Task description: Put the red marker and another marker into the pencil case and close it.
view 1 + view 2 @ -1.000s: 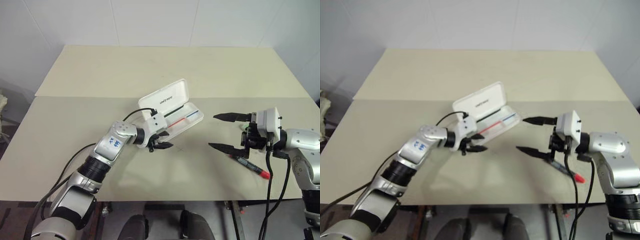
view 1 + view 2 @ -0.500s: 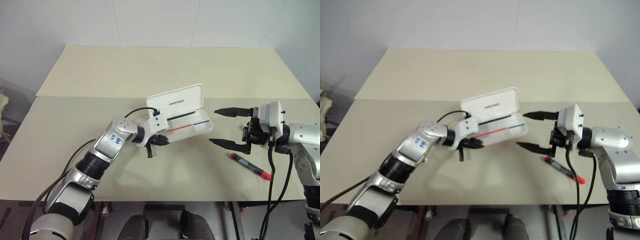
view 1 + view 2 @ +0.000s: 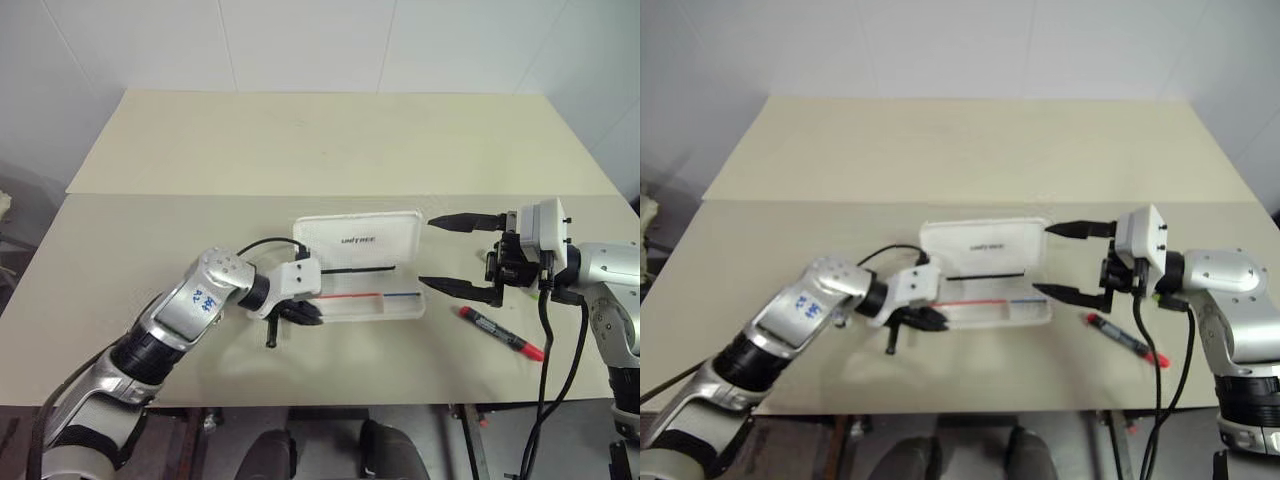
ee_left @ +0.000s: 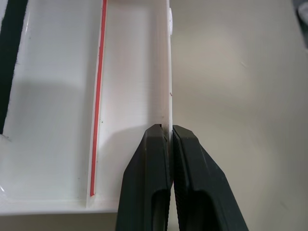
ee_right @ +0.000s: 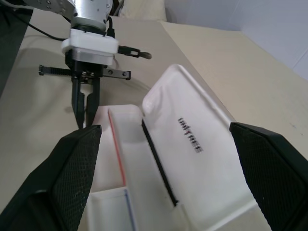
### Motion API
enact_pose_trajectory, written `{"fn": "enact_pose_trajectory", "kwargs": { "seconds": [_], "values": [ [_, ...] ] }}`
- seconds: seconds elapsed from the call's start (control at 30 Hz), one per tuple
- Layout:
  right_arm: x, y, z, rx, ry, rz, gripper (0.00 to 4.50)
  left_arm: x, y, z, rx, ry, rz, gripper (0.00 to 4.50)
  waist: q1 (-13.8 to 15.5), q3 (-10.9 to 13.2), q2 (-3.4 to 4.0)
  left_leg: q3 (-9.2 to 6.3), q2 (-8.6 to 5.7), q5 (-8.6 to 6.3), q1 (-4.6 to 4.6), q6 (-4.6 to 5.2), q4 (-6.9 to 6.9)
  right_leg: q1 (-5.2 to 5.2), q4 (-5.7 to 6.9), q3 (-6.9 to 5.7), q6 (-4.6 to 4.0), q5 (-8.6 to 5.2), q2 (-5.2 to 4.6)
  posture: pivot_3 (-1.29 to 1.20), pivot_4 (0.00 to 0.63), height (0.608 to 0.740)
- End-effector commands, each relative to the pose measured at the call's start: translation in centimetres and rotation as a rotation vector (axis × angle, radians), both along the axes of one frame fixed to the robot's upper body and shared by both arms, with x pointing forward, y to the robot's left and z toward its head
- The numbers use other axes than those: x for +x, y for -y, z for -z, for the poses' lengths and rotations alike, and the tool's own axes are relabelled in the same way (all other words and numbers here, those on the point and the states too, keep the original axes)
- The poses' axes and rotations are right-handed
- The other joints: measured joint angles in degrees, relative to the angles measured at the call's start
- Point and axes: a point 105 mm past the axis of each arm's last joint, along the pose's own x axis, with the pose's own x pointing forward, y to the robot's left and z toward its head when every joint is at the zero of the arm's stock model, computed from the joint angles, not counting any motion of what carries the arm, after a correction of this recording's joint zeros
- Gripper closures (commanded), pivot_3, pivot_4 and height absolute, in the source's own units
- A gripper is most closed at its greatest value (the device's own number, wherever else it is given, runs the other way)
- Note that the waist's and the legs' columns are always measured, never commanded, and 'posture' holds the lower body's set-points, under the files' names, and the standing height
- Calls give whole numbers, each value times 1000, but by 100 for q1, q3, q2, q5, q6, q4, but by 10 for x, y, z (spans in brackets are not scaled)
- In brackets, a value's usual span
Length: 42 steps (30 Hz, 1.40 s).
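The pencil case (image 3: 360, 300) lies open in the middle of the table, long side parallel to the front edge, its lid (image 3: 358, 240) with dark lettering leaning back. Red and blue lines run along its empty tray. My left gripper (image 3: 300, 313) is shut on the tray's wall at the case's left end; the left wrist view shows both fingers (image 4: 185, 159) pinching that thin white wall (image 4: 166, 86). My right gripper (image 3: 458, 255) hangs open just off the case's right end, holding nothing. The red marker (image 3: 500, 333) lies on the table at the right, below that gripper. Another marker is hidden.
The tan table (image 3: 300, 140) has a seam across it and free room behind the case and on the left. A thin black cable (image 3: 265, 245) loops from my left wrist. White walls stand close behind and to the right.
My left gripper closed on the case's wall and drew back toward me. The case swung with it from a slant to lie parallel to the table's front edge. The right arm held still.
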Motion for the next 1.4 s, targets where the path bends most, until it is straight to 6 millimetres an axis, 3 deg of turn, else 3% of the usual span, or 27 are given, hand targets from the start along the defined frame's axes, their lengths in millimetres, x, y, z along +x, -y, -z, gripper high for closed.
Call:
{"fn": "enact_pose_trajectory", "kwargs": {
  "seconds": [0.03,0.17,0.57,0.83,0.97,1.2,1.3,1.4],
  "values": [
    [-5,-1,-9,3,32,-18,0,-12,3,14,22,-63,17,4492,2,0,0,0,0,0,0,0,1,1,0,0,0,0,0,0,150,740],
    [-7,-2,-8,6,26,-21,0,-7,9,16,12,-47,-8,4492,20,0,0,0,0,0,1,1,5,4,1,2,0,0,0,0,150,740],
    [-7,-3,-7,21,25,-20,0,1,28,7,-82,-28,-6,587,25,-1,-1,-4,-2,2,1,3,14,9,9,2,0,0,-1,0,150,740],
    [-3,1,-6,36,15,7,0,-1,29,-2,-176,-25,-12,587,18,-1,-1,-7,-1,3,0,4,14,8,10,1,-2,1,-2,0,150,740],
    [2,16,-1,67,-32,92,0,5,32,-18,-332,47,-20,587,35,0,-1,-10,-1,2,-2,4,14,8,9,0,-2,1,-2,0,150,740],
    [-1,55,34,7,-163,232,0,3,22,-42,-602,155,-18,587,32,-1,-1,-9,-4,2,-3,4,14,8,7,-1,-2,1,-5,0,150,740],
    [-2,72,45,-19,-207,279,0,-3,13,-45,-625,144,-6,587,16,0,-1,-2,-3,3,0,4,15,8,7,0,-2,1,-5,0,150,740],
    [-1,76,47,-31,-208,286,0,-3,9,-38,-620,138,-8,587,10,0,-1,0,-2,3,5,5,15,10,10,1,-6,4,-4,0,150,740]
  ]
}}
